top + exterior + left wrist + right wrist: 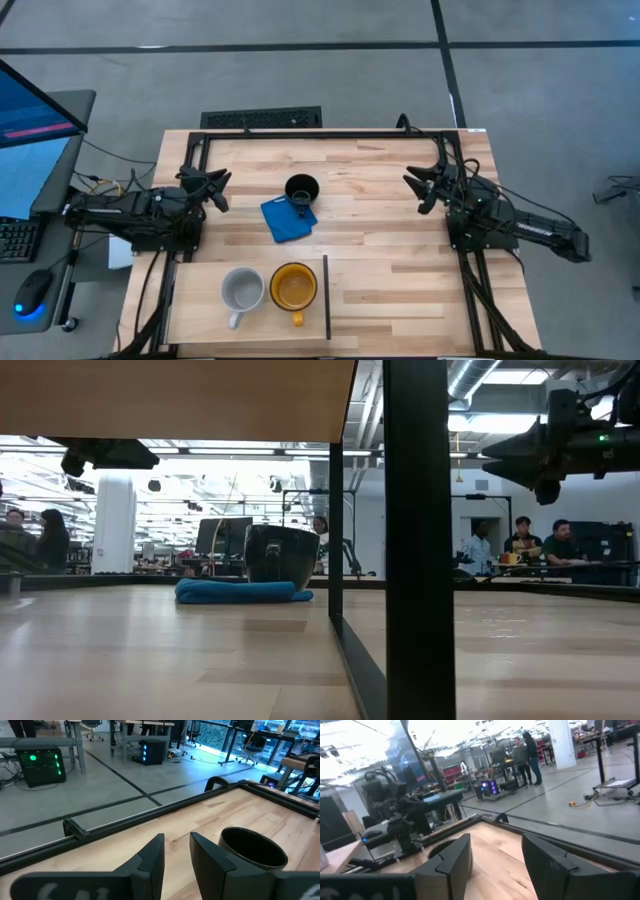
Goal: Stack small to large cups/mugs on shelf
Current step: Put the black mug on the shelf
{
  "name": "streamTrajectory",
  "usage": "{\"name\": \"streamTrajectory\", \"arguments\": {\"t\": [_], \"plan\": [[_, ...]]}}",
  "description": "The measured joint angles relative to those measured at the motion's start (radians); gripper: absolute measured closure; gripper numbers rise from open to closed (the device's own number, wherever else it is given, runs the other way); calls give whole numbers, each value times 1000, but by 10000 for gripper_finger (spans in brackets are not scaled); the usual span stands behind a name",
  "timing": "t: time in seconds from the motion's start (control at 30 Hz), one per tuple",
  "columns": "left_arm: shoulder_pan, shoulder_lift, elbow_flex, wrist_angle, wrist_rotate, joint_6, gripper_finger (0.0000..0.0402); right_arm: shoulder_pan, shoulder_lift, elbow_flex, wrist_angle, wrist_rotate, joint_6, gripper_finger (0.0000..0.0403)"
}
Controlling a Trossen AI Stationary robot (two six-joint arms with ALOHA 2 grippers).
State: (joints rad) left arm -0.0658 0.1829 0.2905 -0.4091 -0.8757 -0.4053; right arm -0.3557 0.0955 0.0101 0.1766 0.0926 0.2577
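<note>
The big wooden surface [400,230] held everything, and the pale shelf [200,305] lay at about seven o'clock on it, with a thin dark divider [326,297] along its side. On the shelf the yellow mug [293,287] stood next to the divider, and the grey-white mug [241,290] stood just beside it, both upright and not stacked. The blue cloth [287,220] lay near the middle of the surface, and the small black mug [301,189] sat on its edge at about twelve o'clock from the shelf. The left end effector [218,190] waited at nine o'clock, its fingers a little apart and holding nothing. The right end effector [424,190] waited at three o'clock, its fingers wide apart and also empty. Things could go wrong from here, I thought. The black mug sat on soft cloth, so a push might tip it or drag the cloth along. The two mugs on the shelf stood very close, so fingers reaching for one might bump the other. A mug dropped crooked into a bigger one might jam on its handle.
</note>
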Motion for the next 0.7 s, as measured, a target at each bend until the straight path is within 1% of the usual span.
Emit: {"name": "streamTrajectory", "arguments": {"t": [0.1,0.2,0.4,0.5,0.57,0.7], "plan": [[0,0,0,5,4,-4,319,0,-29,0,-44,15,4,203],[0,0,0,37,41,-18,319,0,-48,0,-60,16,5,203],[0,1,0,143,217,7,319,0,-66,1,-56,16,5,203],[0,15,3,214,273,56,319,0,-65,1,-57,16,5,203],[0,39,20,228,291,74,319,0,-65,1,-57,16,5,203],[0,118,71,246,292,79,319,0,-65,1,-57,15,5,203]]}}
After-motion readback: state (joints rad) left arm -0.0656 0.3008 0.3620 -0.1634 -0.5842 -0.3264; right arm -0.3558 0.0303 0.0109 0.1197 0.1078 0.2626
